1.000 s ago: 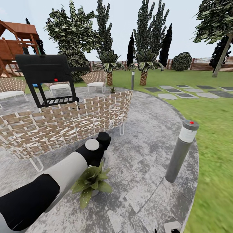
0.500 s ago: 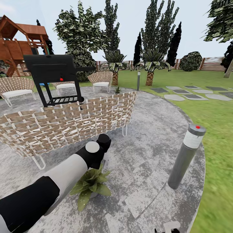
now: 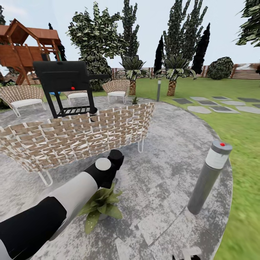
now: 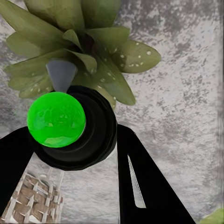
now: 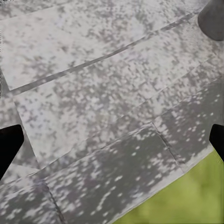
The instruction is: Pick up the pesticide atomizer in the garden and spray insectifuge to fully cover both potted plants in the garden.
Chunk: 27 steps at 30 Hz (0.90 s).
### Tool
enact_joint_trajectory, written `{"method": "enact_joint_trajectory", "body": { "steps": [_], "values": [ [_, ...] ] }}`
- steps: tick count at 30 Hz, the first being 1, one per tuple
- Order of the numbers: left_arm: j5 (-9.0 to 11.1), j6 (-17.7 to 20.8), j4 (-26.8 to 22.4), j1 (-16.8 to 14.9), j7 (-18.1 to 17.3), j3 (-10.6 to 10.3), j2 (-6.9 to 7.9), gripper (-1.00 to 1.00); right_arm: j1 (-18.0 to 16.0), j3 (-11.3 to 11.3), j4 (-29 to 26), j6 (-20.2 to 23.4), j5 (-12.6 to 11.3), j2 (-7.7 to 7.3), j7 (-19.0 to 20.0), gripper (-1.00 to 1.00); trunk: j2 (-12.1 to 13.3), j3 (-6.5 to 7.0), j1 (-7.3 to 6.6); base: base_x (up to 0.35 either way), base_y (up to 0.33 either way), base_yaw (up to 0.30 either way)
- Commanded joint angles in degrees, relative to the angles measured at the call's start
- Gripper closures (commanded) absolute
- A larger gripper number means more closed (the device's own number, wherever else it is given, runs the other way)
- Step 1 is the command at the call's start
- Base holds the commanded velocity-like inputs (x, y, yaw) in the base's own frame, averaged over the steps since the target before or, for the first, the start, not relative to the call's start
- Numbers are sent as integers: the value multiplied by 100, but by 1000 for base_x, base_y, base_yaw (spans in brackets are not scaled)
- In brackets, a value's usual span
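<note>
The pesticide atomizer (image 4: pixel 70 128) sits between the left gripper's (image 4: pixel 74 154) two black fingers (image 4: pixel 140 177), seen from above in the left wrist view as a round dark body with a bright green blob on top and a pale grey nozzle tip pointing at the leaves; the fingers press in on it from both sides. Directly beyond the nozzle lies a potted plant (image 4: pixel 88 60), its broad green leaves speckled with pale dots. In the head view the same potted plant (image 3: pixel 99 207) rests on the grey stone patio (image 3: pixel 166 173), with the left arm reaching over it so that the wrist hangs just above the rosette. A second small plant (image 3: pixel 134 100) stands far back on the patio, near a distant wicker chair (image 3: pixel 117 88). Just behind the arm runs a long woven wicker sofa (image 3: pixel 79 135), and behind that a black barbecue grill (image 3: pixel 65 85). To the right, at the patio's edge, a grey bollard lamp (image 3: pixel 209 177) with a red dot on top leans slightly. Lawn (image 3: pixel 242 137), stepping stones (image 3: pixel 213 104), palms, tall trees, a wooden fence and a wooden playhouse (image 3: pixel 27 50) lie beyond. The right gripper (image 5: pixel 112 144) hangs over bare paving near the grass edge, its black fingertips (image 5: pixel 10 144) spread wide apart and holding nothing.
</note>
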Motion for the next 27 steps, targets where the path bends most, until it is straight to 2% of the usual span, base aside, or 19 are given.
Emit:
{"method": "enact_joint_trajectory", "body": {
  "steps": [1,9,16,21,26,27],
  "values": [
    [-24,61,0,-6,-34,-17,-2,100,-1,43,1,-3,18,0,-43,-100,-2,-6,-1,0,-87,271],
    [-40,61,0,-6,-34,-10,-2,100,-2,37,-7,-3,18,-9,-43,-100,-2,-6,-1,0,-28,67],
    [-48,68,32,37,-34,-13,-2,100,-2,42,-8,-3,18,-9,-43,-100,-2,-6,-1,36,-226,99],
    [18,97,79,107,-34,10,-2,100,-1,38,-9,-3,18,-9,-43,-100,-2,-6,-1,48,-57,106],
    [12,111,100,595,-34,42,-2,100,-2,40,-8,-3,18,-9,-43,-100,-2,-6,-1,2,-3,6],
    [19,113,98,709,-34,69,44,100,0,41,-8,-3,18,-9,-43,-100,-2,-6,-1,0,0,0]
  ]
}}
